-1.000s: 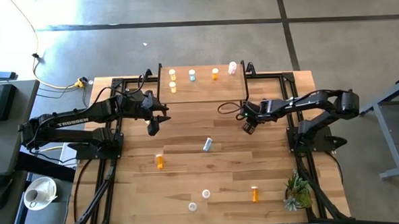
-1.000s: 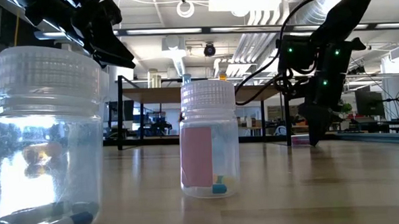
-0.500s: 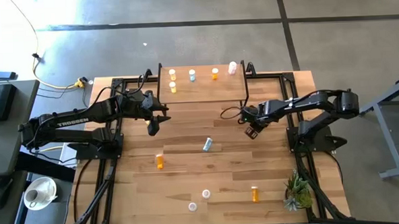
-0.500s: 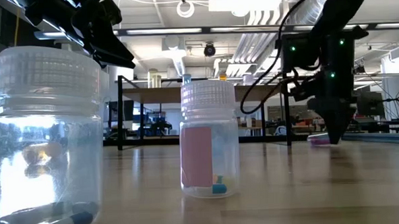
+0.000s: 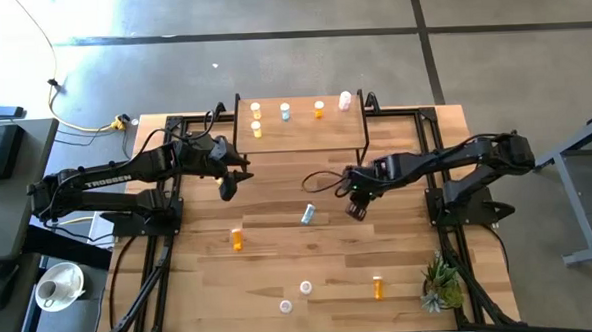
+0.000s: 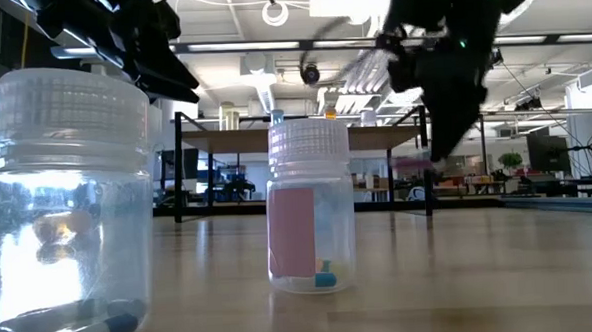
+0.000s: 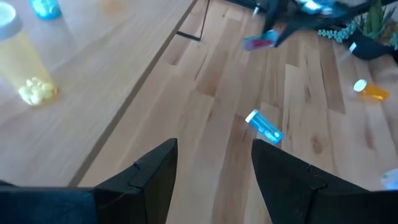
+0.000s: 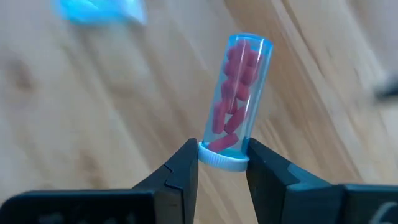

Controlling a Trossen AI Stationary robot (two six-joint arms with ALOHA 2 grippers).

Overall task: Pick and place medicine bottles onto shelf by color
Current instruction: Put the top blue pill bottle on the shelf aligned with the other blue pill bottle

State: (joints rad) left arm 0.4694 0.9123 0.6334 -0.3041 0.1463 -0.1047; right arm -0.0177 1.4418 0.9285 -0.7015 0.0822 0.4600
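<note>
Right gripper [image 5: 354,209]: above mid-table, just right of the fallen blue bottle, fingers [image 8: 180,171] pinching the cap end of a pink bottle [image 8: 239,99]
Pink bottle: clear tube of pink pills, held off the table, sticking out past the fingertips
Left gripper [image 5: 226,189]: hanging above the table's left side, just in front of the shelf's left end, fingers [image 7: 152,177] spread, nothing between them
Shelf [image 5: 305,136]: at the table's far edge; two yellow, one blue, one orange and one pink bottle standing on it
Blue bottle [image 5: 306,215]: lying on its side mid-table
Orange bottles: one [image 5: 237,239] left of centre, one [image 5: 378,287] near the front right
Front bottles [image 5: 305,287]: two pale ones standing near the front edge
Plant [image 5: 442,286]: front right corner
</note>
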